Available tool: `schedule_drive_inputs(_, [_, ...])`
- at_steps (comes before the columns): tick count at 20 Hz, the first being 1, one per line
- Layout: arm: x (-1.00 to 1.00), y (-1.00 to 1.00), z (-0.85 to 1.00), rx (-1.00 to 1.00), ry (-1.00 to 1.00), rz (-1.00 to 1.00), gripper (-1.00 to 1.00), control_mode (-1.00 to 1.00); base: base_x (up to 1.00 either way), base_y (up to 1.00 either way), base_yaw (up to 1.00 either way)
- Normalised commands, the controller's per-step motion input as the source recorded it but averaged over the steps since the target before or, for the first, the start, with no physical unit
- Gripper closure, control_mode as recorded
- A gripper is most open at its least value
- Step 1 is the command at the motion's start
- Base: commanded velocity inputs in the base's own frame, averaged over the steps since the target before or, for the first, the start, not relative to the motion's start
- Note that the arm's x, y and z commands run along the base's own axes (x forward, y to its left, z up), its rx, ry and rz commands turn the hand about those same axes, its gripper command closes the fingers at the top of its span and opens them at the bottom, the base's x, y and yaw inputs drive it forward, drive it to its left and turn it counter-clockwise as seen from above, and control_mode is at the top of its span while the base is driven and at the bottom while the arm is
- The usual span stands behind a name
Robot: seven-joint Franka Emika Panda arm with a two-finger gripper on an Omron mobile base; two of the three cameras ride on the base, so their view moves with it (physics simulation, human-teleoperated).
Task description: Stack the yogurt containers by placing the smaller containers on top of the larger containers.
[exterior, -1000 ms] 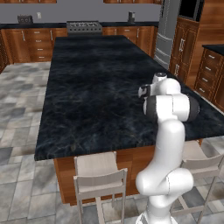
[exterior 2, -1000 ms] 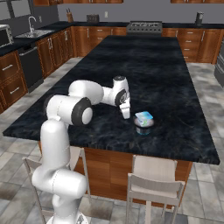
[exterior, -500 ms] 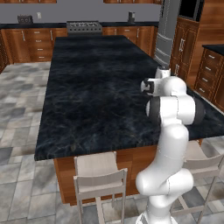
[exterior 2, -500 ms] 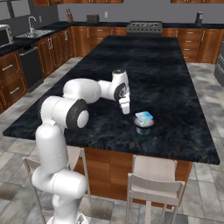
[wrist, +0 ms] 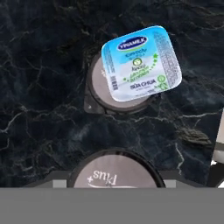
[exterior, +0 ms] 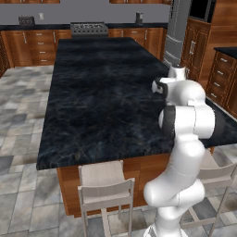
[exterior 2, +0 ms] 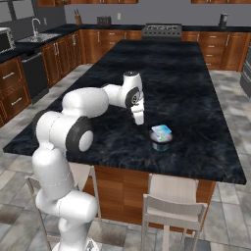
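Two pale stools (exterior 2: 172, 206) stand at the near edge of the black marble island counter (exterior 2: 186, 78), over a grey tiled floor. In the hand view a round dark-rimmed yogurt tub (wrist: 114, 174) with a pinkish "Plus" lid sits lowest, between the gripper's fingers; whether they press it I cannot tell. The gripper (exterior 2: 139, 119) points down just left of the square blue-topped tub (exterior 2: 161, 131), which rests slightly off-centre on a larger round tub (wrist: 97, 89) near the front edge. Beyond lies open counter, then wooden cabinets (exterior 2: 215, 46), a stove (exterior 2: 162, 30) and sink (exterior 2: 37, 36).
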Motion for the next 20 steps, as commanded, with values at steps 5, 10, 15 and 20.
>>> schedule_drive_inputs(5, [-0.38, 0.03, 0.30, 0.00, 0.00, 0.00, 1.00, -1.00, 0.00, 0.00, 0.00])
schedule_drive_inputs(10, [-0.33, -0.02, 0.22, 0.00, -0.01, 0.00, 1.00, -1.00, 0.00, 0.00, 0.00])
schedule_drive_inputs(15, [-0.30, -0.06, 0.18, 0.00, 0.00, 0.00, 1.00, -1.00, 0.00, 0.00, 0.00])
schedule_drive_inputs(20, [-0.27, -0.08, 0.16, 0.00, -0.05, 0.00, 1.00, -1.00, 0.00, 0.00, 0.00])
